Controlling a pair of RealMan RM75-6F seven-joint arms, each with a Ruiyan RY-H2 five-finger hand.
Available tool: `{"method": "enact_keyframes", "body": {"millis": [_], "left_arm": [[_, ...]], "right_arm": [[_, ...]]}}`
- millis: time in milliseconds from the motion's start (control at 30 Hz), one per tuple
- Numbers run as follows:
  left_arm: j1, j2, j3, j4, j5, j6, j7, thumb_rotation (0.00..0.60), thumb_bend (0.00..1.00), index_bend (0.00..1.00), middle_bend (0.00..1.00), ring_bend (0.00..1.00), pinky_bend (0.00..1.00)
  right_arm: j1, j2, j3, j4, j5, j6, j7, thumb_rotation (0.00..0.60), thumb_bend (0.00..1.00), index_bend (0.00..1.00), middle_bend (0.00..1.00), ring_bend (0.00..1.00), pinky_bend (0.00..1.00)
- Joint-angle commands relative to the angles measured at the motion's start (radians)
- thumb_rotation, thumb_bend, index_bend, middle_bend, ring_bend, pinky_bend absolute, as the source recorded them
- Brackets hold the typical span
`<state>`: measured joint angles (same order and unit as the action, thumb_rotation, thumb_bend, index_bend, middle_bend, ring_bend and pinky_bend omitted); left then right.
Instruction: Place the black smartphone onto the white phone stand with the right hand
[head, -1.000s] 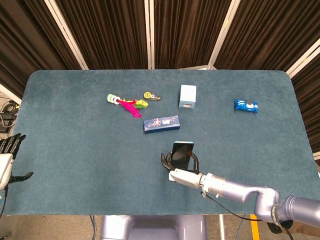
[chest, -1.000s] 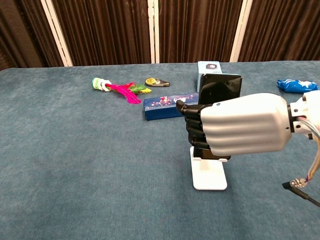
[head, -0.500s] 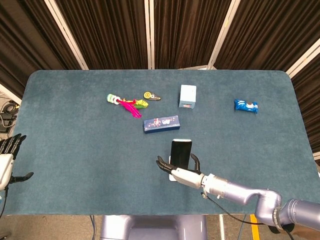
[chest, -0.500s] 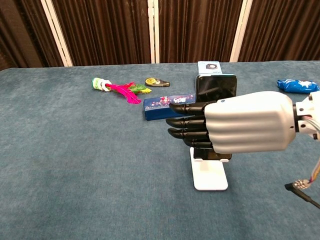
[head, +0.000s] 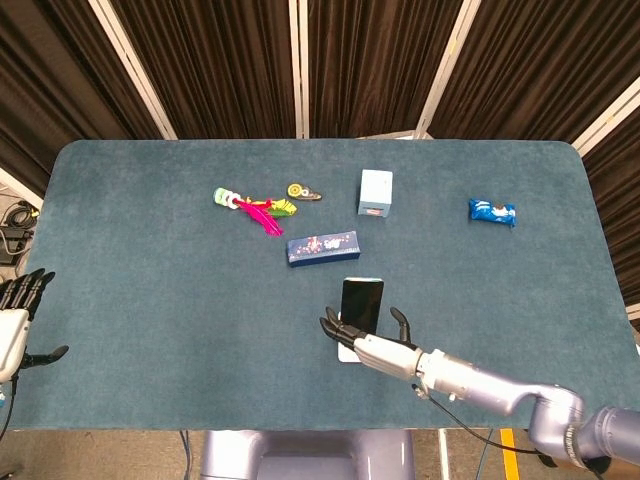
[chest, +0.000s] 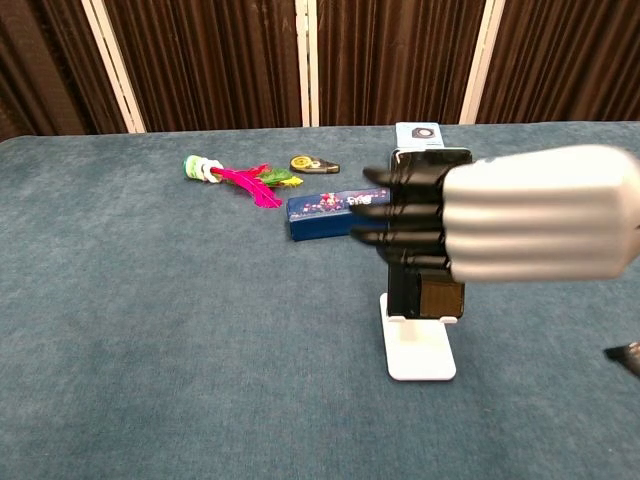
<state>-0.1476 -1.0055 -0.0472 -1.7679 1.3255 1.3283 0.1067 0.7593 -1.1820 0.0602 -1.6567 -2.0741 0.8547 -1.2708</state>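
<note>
The black smartphone (head: 361, 302) stands upright on the white phone stand (chest: 419, 349), near the worktop's (head: 150, 260) front edge. The right robot hand (head: 372, 345) is released, fingers spread just in front of the phone. Withdraw straight back toward the robot; avoid brushing the phone or nudging the stand's base.

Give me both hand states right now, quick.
Left hand: open, holding nothing, at the table's left edge.
Right hand: open, fingers spread, holding nothing; the black smartphone stands on the white phone stand.
</note>
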Motion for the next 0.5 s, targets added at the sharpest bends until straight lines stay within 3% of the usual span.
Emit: {"method": "enact_keyframes", "body": {"millis": [33, 167, 300, 400, 467, 500], "left_arm": [[0.001, 0.000, 0.002, -0.004, 0.005, 0.002, 0.002, 0.600, 0.00, 0.00, 0.00, 0.00, 0.00], [0.004, 0.001, 0.005, -0.011, 0.014, 0.009, 0.003, 0.600, 0.00, 0.00, 0.00, 0.00, 0.00], [0.006, 0.002, 0.007, -0.015, 0.020, 0.014, 0.003, 0.600, 0.00, 0.00, 0.00, 0.00, 0.00], [0.008, 0.004, 0.010, -0.017, 0.026, 0.017, 0.000, 0.600, 0.00, 0.00, 0.00, 0.00, 0.00], [0.008, 0.005, 0.011, -0.019, 0.029, 0.018, -0.001, 0.600, 0.00, 0.00, 0.00, 0.00, 0.00], [0.010, 0.006, 0.011, -0.021, 0.034, 0.021, -0.003, 0.600, 0.00, 0.00, 0.00, 0.00, 0.00]], "right_arm": [[-0.012, 0.068, -0.073, 0.128, -0.155, 0.285, 0.279, 0.600, 0.38, 0.14, 0.11, 0.06, 0.16], [-0.036, 0.069, -0.097, 0.292, -0.201, 0.504, 0.472, 0.600, 0.38, 0.04, 0.08, 0.06, 0.15], [-0.080, 0.052, -0.100, 0.457, -0.179, 0.698, 0.657, 0.600, 0.37, 0.00, 0.06, 0.06, 0.15], [-0.135, 0.028, -0.085, 0.565, -0.089, 0.807, 0.807, 0.600, 0.33, 0.00, 0.04, 0.05, 0.15], [-0.165, 0.017, -0.074, 0.598, -0.026, 0.830, 0.880, 0.600, 0.25, 0.00, 0.02, 0.05, 0.14], [-0.198, 0.010, -0.062, 0.605, 0.055, 0.832, 0.959, 0.600, 0.20, 0.00, 0.01, 0.05, 0.14]]}}
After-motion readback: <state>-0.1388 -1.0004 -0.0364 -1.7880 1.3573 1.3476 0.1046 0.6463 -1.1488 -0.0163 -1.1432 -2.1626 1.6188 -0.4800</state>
